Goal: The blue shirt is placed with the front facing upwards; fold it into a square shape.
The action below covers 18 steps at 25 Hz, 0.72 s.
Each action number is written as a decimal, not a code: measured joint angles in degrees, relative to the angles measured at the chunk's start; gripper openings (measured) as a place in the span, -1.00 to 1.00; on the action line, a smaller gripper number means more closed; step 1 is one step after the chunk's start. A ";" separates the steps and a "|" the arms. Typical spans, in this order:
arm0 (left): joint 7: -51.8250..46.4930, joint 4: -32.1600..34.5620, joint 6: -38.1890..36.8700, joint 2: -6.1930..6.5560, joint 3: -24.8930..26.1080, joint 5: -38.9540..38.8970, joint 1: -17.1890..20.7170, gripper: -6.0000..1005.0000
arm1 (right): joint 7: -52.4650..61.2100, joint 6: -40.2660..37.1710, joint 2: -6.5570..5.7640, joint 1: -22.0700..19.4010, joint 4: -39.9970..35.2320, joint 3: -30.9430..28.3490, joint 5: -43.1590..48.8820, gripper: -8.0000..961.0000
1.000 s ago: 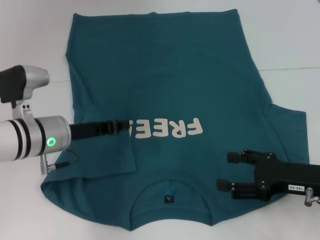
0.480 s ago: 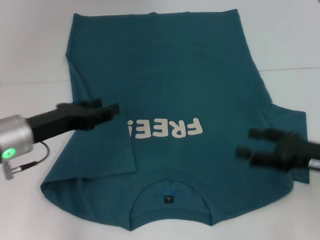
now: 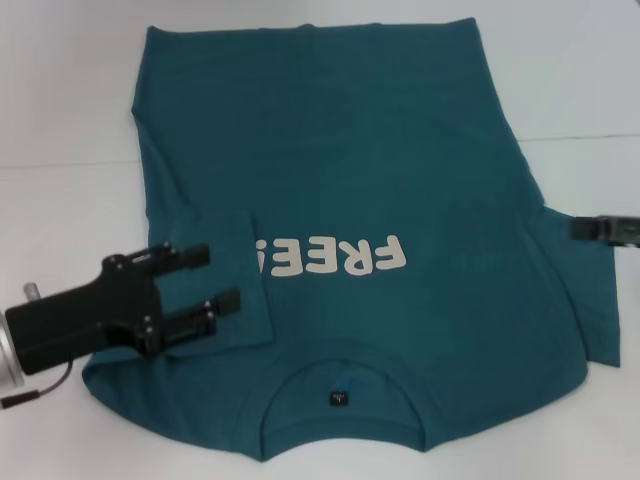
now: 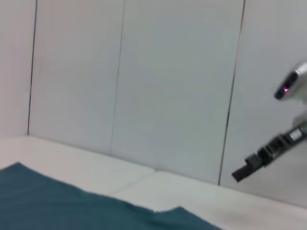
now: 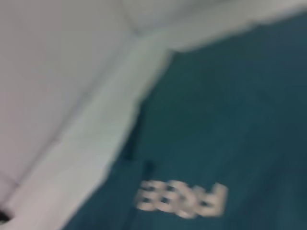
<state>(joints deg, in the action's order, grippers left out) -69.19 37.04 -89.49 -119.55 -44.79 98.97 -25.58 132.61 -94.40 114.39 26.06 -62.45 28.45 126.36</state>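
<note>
The blue shirt [image 3: 380,150] lies flat on the white table, collar [image 3: 340,372] nearest me, cream lettering [image 3: 335,257] face up. Its left sleeve [image 3: 215,270] is folded inward over the chest and covers the lettering's end. My left gripper [image 3: 220,276] hovers open over that folded sleeve, with nothing between its fingers. Only a dark tip of my right gripper [image 3: 606,229] shows at the right edge, above the spread right sleeve [image 3: 590,300]. The left wrist view shows the shirt's hem [image 4: 57,203] and the right gripper [image 4: 249,165] far off. The right wrist view shows the lettering [image 5: 182,197].
White table [image 3: 60,120] surrounds the shirt on all sides, with a seam line across it. A pale panelled wall [image 4: 168,81] stands behind the table's far edge.
My left gripper has drawn back from the lettering toward the near left, and is opening. The right arm has pulled away rightward to the frame edge. The shirt has not moved.
</note>
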 joint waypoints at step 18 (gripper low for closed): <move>-0.87 -0.68 4.46 -0.61 -0.31 6.20 -1.57 0.43 | 17.58 -2.90 -3.86 0.51 0.66 -7.62 15.71 0.96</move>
<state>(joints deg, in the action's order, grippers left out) -70.06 36.36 -85.03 -120.15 -45.09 105.17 -27.15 150.19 -97.30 110.54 26.58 -61.79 20.83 142.07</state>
